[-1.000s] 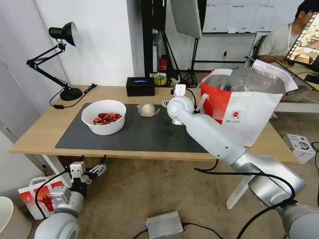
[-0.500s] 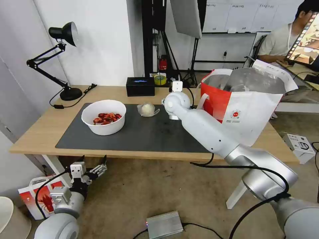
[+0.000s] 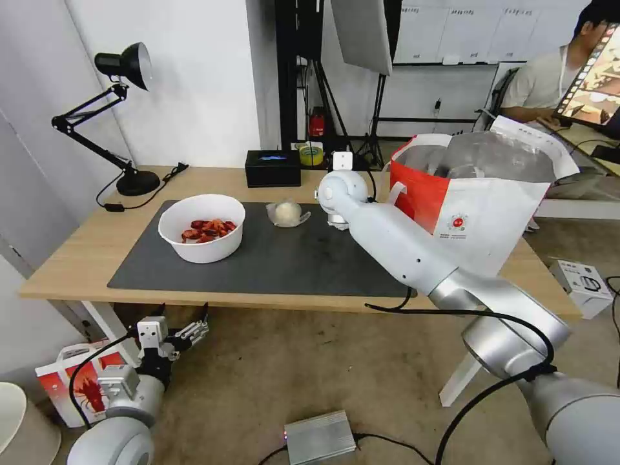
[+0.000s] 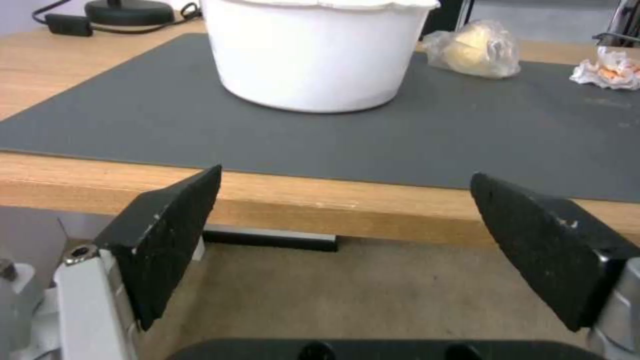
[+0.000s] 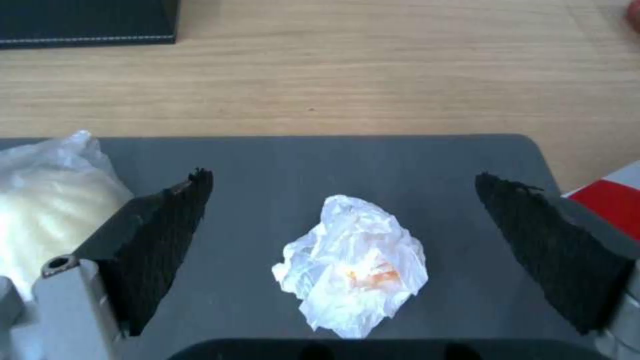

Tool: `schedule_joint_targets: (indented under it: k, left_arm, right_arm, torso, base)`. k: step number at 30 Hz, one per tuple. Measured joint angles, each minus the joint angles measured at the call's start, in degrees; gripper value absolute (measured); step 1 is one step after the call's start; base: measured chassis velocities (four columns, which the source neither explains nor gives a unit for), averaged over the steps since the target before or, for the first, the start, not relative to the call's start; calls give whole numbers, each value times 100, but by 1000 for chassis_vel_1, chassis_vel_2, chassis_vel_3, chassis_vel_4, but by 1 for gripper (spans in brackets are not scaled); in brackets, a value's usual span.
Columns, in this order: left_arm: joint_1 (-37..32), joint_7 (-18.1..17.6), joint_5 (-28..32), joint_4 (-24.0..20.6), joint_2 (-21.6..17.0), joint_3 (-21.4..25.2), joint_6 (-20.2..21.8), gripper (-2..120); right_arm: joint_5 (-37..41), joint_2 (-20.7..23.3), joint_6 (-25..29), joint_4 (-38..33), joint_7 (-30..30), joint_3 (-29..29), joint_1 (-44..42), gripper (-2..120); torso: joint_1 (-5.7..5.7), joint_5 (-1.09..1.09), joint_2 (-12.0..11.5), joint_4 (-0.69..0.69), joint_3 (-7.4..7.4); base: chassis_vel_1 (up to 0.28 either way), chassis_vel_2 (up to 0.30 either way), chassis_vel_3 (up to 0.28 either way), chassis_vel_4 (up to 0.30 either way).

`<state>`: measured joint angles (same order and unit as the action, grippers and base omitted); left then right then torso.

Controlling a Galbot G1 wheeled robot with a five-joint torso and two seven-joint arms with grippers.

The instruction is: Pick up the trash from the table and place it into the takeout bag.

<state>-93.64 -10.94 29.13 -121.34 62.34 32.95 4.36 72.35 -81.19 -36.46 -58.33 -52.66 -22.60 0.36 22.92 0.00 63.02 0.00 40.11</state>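
Right wrist view: right claw (image 5: 340,255) spread wide, poised over crumpled tissue (image 5: 351,264) between fingers, near mat's (image 5: 267,165) far right corner.

White walls (image 3: 206,84) stand behind a black desk lamp (image 3: 123,64), a dark light stand (image 3: 300,71) rises farther back, and the floor (image 3: 303,368) is brownish.

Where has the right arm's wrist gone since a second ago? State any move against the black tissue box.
Yes. The right gripper has moved farther across the table, toward the black tissue box.
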Motion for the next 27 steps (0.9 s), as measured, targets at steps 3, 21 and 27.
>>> schedule_joint_targets:
  k: [3,21,27]
  left_arm:
    - [4,0,0,0,-1,0,0,100]
    - [29,1,7,10,-2,-28,0,100]
    - [33,1,8,16,0,-44,-3,100]
  right_arm:
    - [-44,-32,-27,101,72,-5,35,100]
    - [-207,-275,-196,597,308,-36,189,100]
    - [-217,-371,-289,725,315,-61,228,100]
  torso:
    - [0,0,0,-1,0]
    - [0,0,0,-1,0]
    - [0,0,0,0,0]
  base:
    - [0,0,0,0]
    - [0,0,0,0]
    - [0,0,0,0]
